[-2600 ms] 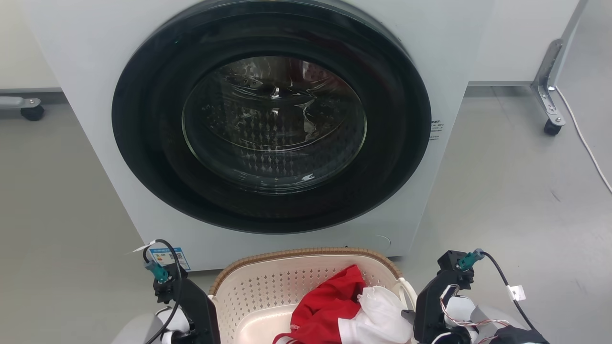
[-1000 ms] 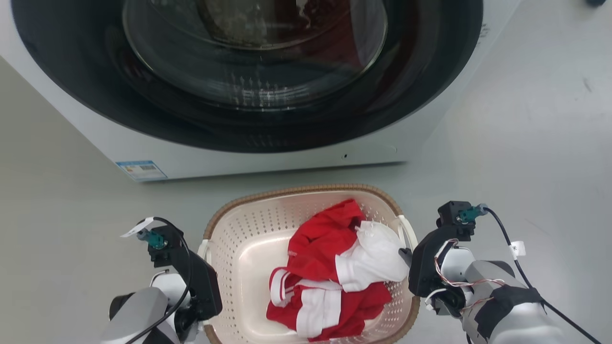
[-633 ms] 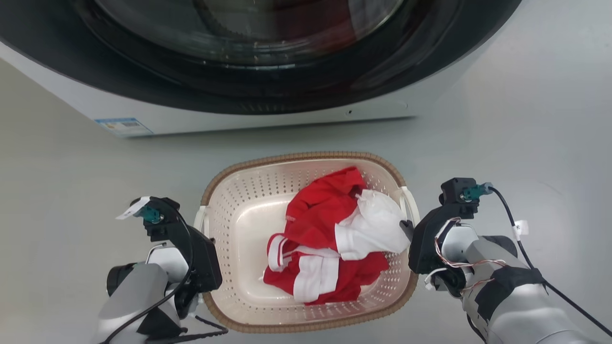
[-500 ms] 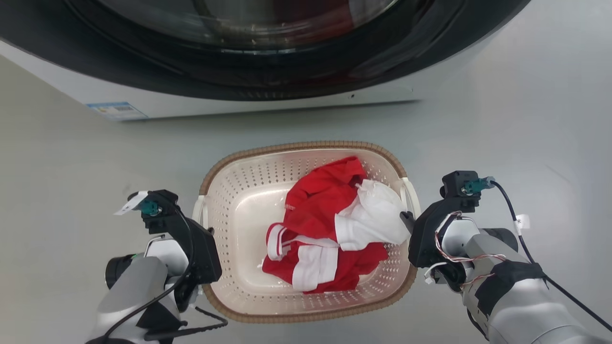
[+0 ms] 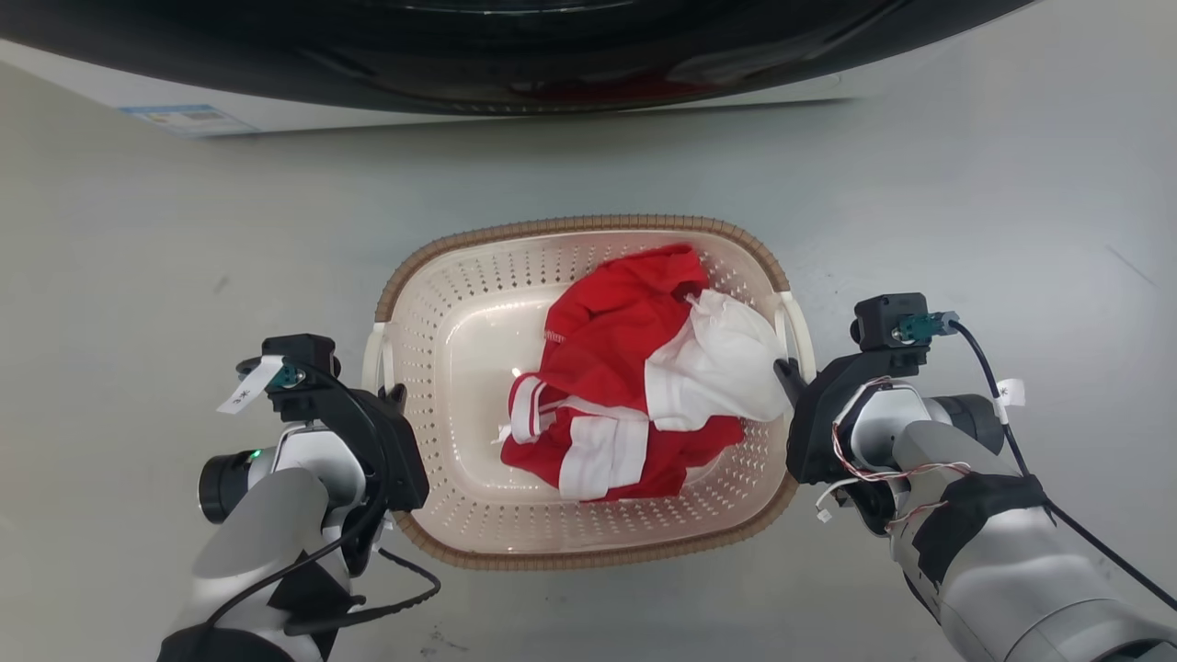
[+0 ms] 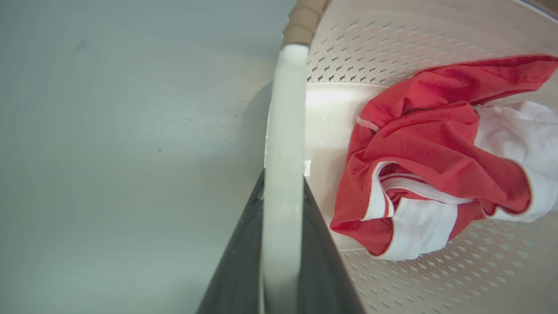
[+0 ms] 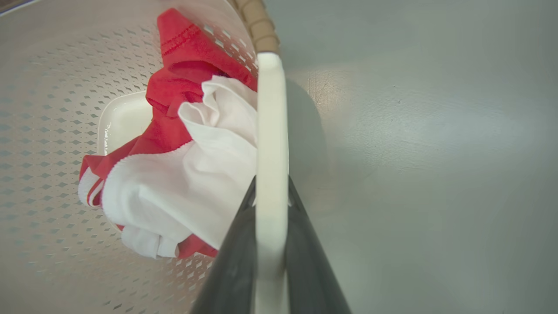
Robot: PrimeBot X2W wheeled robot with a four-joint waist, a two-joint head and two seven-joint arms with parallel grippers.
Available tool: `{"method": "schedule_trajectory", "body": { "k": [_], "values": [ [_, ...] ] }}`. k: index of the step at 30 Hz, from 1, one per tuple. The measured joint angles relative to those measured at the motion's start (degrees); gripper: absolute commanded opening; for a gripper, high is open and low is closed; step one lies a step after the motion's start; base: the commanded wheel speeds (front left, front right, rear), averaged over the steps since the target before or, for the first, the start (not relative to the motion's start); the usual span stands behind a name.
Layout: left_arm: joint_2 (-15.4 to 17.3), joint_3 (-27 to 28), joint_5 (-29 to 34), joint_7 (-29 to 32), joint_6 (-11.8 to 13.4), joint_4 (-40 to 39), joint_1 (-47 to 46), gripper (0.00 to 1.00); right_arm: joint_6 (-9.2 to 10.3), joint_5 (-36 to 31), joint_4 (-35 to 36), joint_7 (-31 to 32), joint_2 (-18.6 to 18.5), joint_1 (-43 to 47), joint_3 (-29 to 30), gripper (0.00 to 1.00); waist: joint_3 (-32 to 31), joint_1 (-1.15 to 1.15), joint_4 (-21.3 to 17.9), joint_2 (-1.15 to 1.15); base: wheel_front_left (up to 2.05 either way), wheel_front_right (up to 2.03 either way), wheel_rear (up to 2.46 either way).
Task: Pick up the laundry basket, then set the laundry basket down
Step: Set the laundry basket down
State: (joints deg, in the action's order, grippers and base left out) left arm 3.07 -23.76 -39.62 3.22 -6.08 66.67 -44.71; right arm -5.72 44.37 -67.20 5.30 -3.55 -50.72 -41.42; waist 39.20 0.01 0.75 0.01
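- At the left side of the cream-white perforated plastic laundry basket [image 5: 588, 223], the left gripper [image 6: 283, 183] has its two dark fingers [image 6: 322, 270] clamped on a white loop handle [image 6: 284, 109], one finger on each side.
- On the right side, the right gripper [image 7: 271, 187] is clamped the same way on the other white loop handle [image 7: 271, 109].
- Between them the basket is rounded-rectangular with a brown woven-look rim, and it looks level in the head view.
- It is over the grey floor [image 5: 138, 276], near to the robot and apart from the white washing machine with dark round door [image 5: 552, 55] at the far side. I cannot tell if its base touches the floor.
- Inside lies a crumpled red and white garment [image 5: 625, 386], more toward the right half.
- My judgement: the grasp is complete, so the step in hand is lowering the basket to set it down.
- The next move calls for both grippers to release the handles. The fingers should open only when the base rests flat.
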Motion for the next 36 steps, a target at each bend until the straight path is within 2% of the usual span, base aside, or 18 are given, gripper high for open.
{"method": "schedule_trajectory", "body": {
  "k": [7, 17, 36],
  "values": [
    [-0.5, -0.2, 0.5, -4.4, 0.5, 0.6, -1.0, 0.00, 0.67, -1.4, -0.7, -3.4, -0.2, -1.5, -0.6, 0.00, 2.7, 0.00, 0.6, 0.00, 0.00, 0.00, 0.00],
    [-1.1, -0.5, 0.5, -7.9, 0.6, 2.0, -1.3, 0.00, 1.18, -2.1, -2.1, -6.0, -0.1, -1.7, -1.5, 0.00, 3.3, -0.01, 1.0, 0.00, 0.00, 0.00, 0.00],
    [-1.5, -1.1, -0.1, -7.3, -0.1, 3.9, -2.2, 0.00, 1.08, -3.0, -3.6, -8.0, 0.0, -2.1, -2.2, 0.00, 4.0, -0.01, 1.0, 0.00, 0.00, 0.00, 0.00]
  ]
}}
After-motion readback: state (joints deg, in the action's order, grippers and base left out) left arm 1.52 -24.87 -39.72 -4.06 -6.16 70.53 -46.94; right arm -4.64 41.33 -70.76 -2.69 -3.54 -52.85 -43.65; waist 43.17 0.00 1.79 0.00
